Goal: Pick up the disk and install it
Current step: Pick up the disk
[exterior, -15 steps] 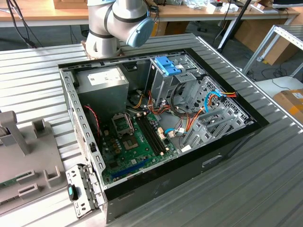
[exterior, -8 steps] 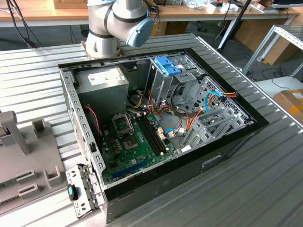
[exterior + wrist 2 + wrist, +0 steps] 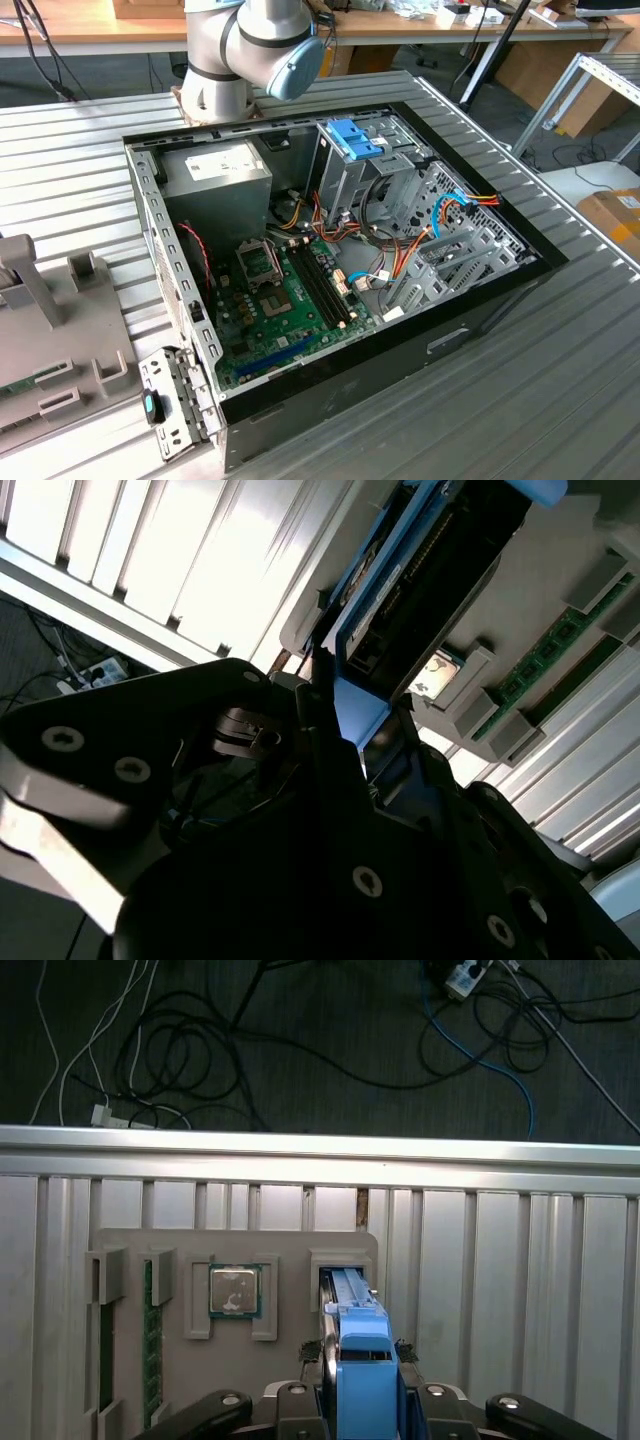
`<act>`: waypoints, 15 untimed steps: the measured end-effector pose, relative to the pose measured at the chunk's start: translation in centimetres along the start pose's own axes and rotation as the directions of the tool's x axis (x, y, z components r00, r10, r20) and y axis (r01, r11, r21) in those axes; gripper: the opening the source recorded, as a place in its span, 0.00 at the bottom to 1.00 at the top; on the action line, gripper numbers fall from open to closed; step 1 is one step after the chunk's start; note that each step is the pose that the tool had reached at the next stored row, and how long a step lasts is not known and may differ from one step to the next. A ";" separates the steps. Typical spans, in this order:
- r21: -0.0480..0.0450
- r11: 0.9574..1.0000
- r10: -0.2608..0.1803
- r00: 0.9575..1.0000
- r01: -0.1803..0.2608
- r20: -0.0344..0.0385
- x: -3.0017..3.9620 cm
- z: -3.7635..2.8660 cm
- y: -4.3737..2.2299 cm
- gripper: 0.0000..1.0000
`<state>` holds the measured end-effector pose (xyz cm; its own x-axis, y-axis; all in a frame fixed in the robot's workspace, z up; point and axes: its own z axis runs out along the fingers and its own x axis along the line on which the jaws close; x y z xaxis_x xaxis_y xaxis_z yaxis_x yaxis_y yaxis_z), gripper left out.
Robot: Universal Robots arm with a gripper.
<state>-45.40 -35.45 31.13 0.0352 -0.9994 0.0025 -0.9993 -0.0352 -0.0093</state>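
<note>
My gripper [image 3: 357, 1352] is right at the disk [image 3: 352, 1310]. The fingers [image 3: 412, 760] are pulled in narrow and, I think, pinch its smooth blue plastic end from both sides. The disk stands on its thin edge in a slot of the grey holder [image 3: 290, 1250]. Its long side runs straight away from the gripper. Past it lies the ribbed metal table [image 3: 500, 1260].
</note>
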 end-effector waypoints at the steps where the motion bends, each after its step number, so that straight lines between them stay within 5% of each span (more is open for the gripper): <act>1: 0.000 1.000 0.000 1.000 0.000 0.001 0.00 0.00 0.00 0.36; 15: 0.000 1.000 0.008 1.000 -0.008 0.002 0.00 0.07 0.00 0.36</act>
<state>-45.40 -35.45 31.06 0.0273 -0.9996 0.0002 -0.9996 -0.0273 -0.0094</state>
